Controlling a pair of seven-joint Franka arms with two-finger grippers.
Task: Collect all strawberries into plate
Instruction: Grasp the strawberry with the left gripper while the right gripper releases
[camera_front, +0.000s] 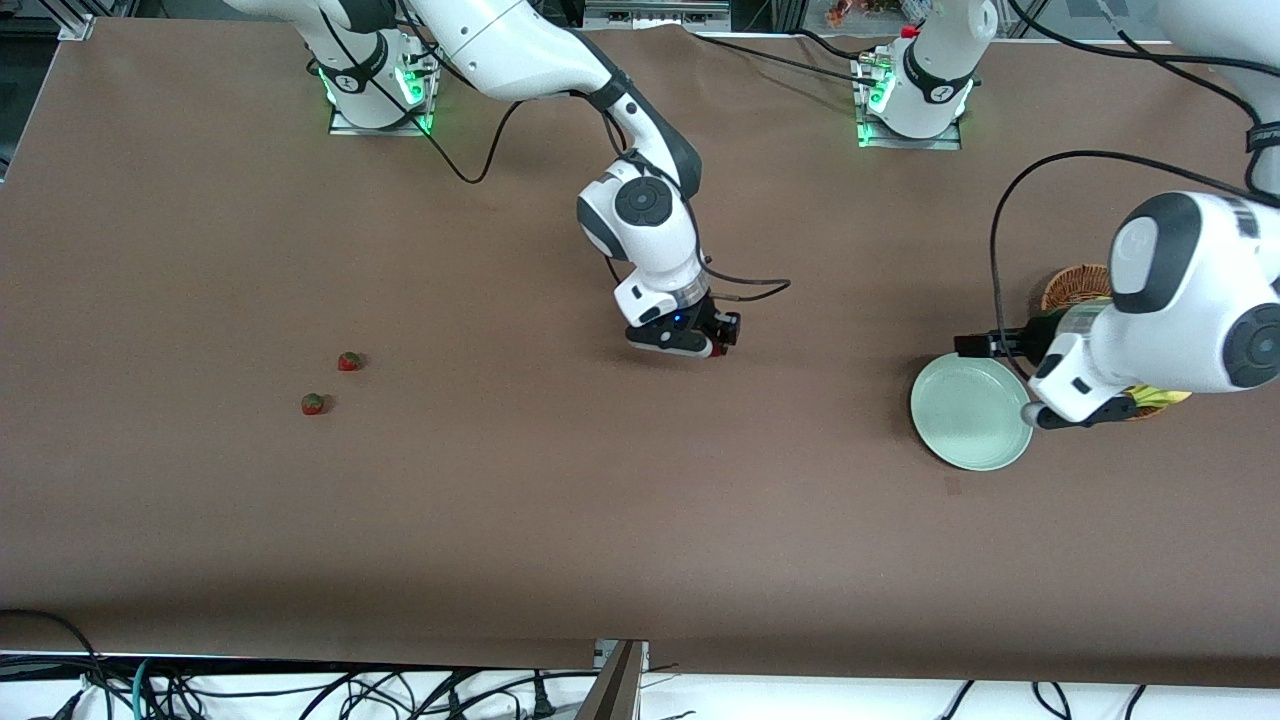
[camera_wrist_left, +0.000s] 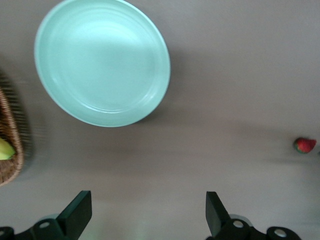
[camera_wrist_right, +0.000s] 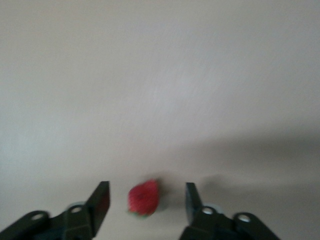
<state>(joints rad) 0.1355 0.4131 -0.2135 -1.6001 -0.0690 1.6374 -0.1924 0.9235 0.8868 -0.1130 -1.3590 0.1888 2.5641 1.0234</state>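
Mid-table, the right gripper (camera_wrist_right: 147, 200) hangs low with fingers spread around one strawberry (camera_wrist_right: 144, 198). Two more berries (camera_front: 349, 361) (camera_front: 313, 403) lie toward the right arm's end. The left gripper (camera_wrist_left: 149, 212), fingers wide apart, hovers beside the bare plate (camera_front: 968, 410), near a basket (camera_front: 1075, 286).

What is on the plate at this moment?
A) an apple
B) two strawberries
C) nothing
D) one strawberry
C: the plate shows only its bare mint surface, while two strawberries lie on the table and a third sits between the right gripper's open fingers.
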